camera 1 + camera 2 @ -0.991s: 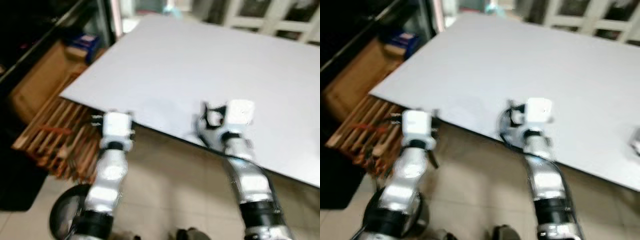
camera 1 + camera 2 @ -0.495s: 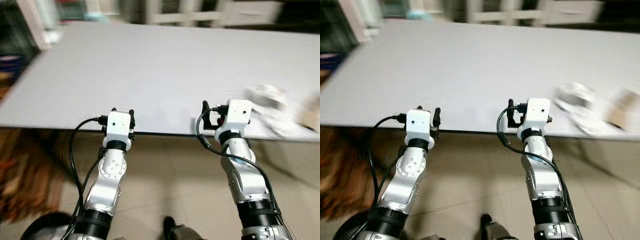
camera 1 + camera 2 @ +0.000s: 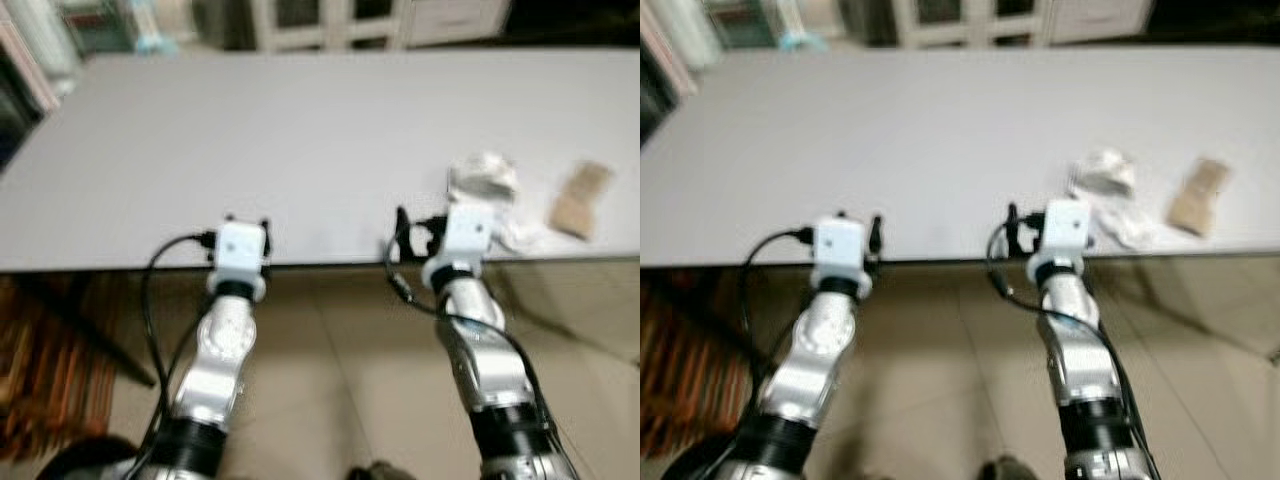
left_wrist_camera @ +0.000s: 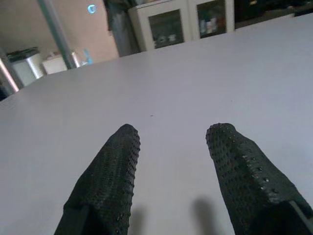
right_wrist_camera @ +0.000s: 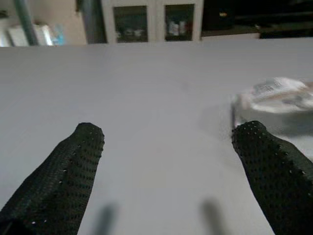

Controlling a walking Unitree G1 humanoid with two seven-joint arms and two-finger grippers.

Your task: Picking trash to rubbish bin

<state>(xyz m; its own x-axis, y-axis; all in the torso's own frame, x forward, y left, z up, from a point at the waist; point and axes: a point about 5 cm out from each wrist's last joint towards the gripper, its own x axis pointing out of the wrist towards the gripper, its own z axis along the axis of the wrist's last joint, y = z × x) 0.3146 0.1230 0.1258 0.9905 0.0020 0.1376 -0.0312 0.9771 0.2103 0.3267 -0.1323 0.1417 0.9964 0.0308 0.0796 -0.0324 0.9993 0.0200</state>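
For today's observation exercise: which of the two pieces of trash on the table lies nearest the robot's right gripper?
The crumpled white wrapper, just beyond the right gripper. The brown paper scrap lies farther out to its right.

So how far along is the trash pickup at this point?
Nothing looks binned yet. The crumpled white trash and brown scrap lie on the grey table. The right end effector is open beside the white trash; the left end effector is open, holding nothing. Every pick remains.

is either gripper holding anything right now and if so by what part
Nothing is held. The left gripper and right gripper are both open above the bare table; the crumpled white trash lies untouched beside the right one.
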